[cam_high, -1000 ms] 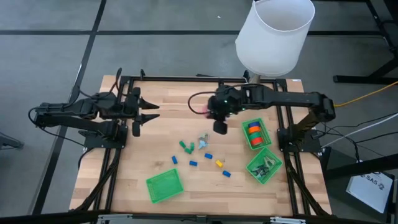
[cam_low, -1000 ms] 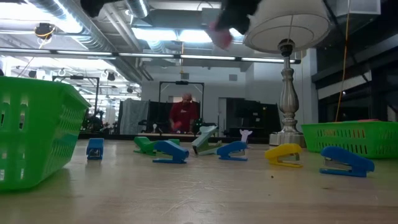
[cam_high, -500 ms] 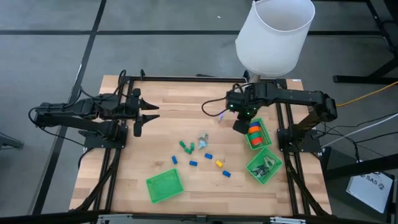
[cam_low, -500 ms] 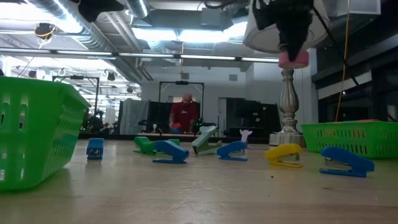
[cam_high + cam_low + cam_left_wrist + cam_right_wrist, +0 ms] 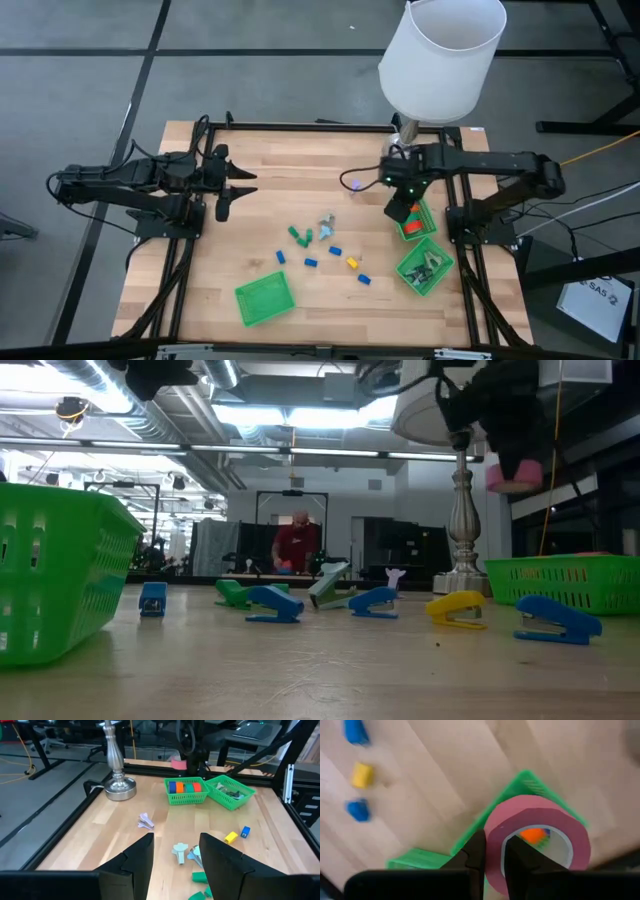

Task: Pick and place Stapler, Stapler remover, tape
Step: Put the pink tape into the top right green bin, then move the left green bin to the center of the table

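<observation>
My right gripper (image 5: 400, 207) hangs over the green basket (image 5: 417, 228) of tape rolls near the table's right edge, shut on a pink tape roll (image 5: 515, 472). Orange, blue and red rolls (image 5: 186, 786) stand side by side in that basket. Small blue, green and yellow staplers (image 5: 330, 250) lie scattered on the middle of the table. Pale staple removers (image 5: 181, 851) lie among them, and more fill a second basket (image 5: 424, 266). My left gripper (image 5: 225, 190) waits open at the table's left side, touching nothing. My right gripper pinches the pink roll's wall (image 5: 494, 865), with one finger (image 5: 519, 857) inside the ring's hole and the other finger (image 5: 476, 851) outside. It comes from above, pointing down. The roll hangs below the gripper, lifted clear above the basket.
A lamp with a white shade (image 5: 442, 58) and a metal base (image 5: 119, 786) stands at the far right, close to the right arm. An empty green basket (image 5: 265, 298) sits near the table's near edge. Bare wood lies between the left gripper and the staplers.
My right gripper has carried the pink roll from over the far middle of the table toward the right edge and lower, and now stands above the basket of rolls. It has stayed shut on the roll.
</observation>
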